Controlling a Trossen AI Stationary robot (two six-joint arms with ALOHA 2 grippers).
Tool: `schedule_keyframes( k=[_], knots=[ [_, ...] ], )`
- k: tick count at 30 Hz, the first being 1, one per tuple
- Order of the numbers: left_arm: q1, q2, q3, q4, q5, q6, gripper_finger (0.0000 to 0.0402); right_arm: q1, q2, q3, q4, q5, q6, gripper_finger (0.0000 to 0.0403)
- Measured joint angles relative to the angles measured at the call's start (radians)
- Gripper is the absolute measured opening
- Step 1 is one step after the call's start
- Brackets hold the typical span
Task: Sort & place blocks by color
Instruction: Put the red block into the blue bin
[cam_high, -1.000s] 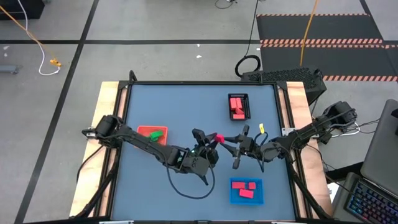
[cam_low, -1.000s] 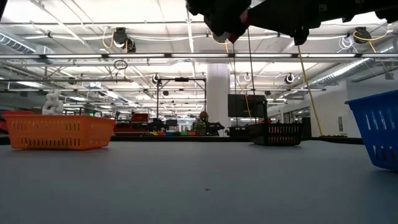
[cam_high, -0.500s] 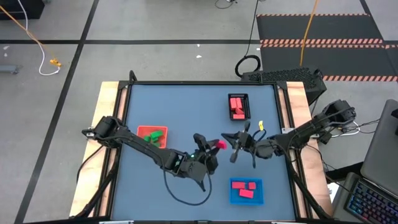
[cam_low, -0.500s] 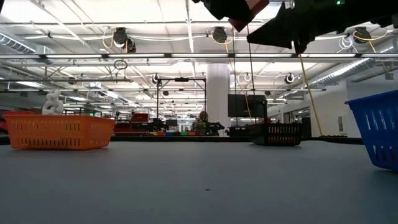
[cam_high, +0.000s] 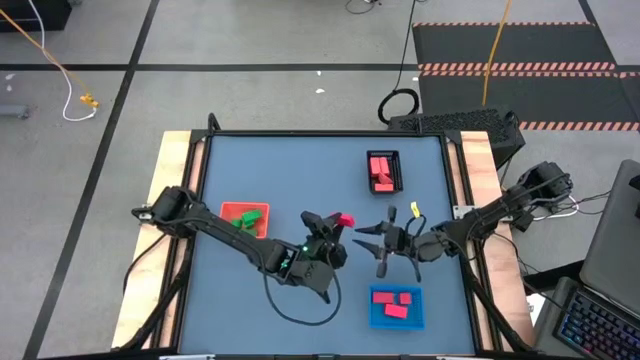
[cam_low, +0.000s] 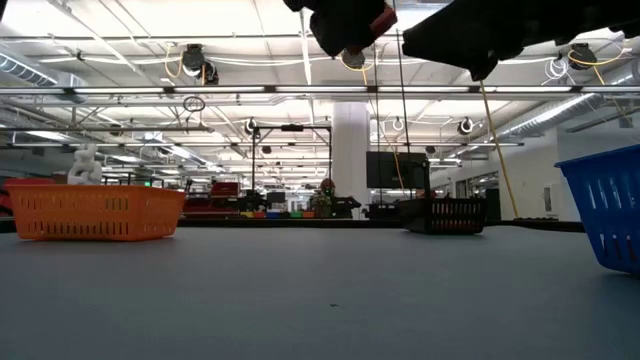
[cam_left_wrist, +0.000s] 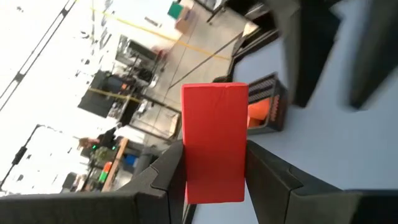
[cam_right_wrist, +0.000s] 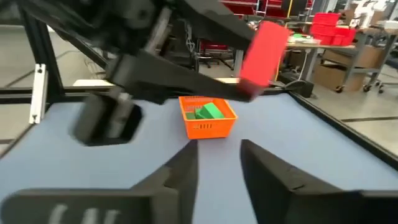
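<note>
Right claw (cam_high: 383, 240) withdrawn, red block (cam_left_wrist: 214, 143) lengthwise

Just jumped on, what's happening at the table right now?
The left gripper holds a red block in its jaws above the middle of the table. The right gripper hangs empty just beside it, jaws apart. Green blocks lie in the orange tray; the black tray and blue tray hold red ones.
</note>
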Motion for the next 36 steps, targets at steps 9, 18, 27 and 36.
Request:
schedule_keyframes(
  k=[9,18,27,36],
  knots=[
    [0.011,0.0,0.0,0.006,-0.01,-0.037,0.0132,-0.015,0.0,0.0,0.095,0.092,0.098,0.0251],
    [0.019,0.0,0.0,0.01,0.001,-0.054,0.0132,-0.056,0.0,0.0,0.199,0.083,0.138,0.0287],
    [0.02,0.001,0.0,0.035,0.025,-0.053,0.0132,-0.103,0.035,0.001,0.255,0.078,0.188,0.026],
    [0.026,0.002,0.0,0.035,0.06,-0.065,0.0132,-0.132,0.133,0.001,0.407,0.033,0.133,0.0212]
  ],
)
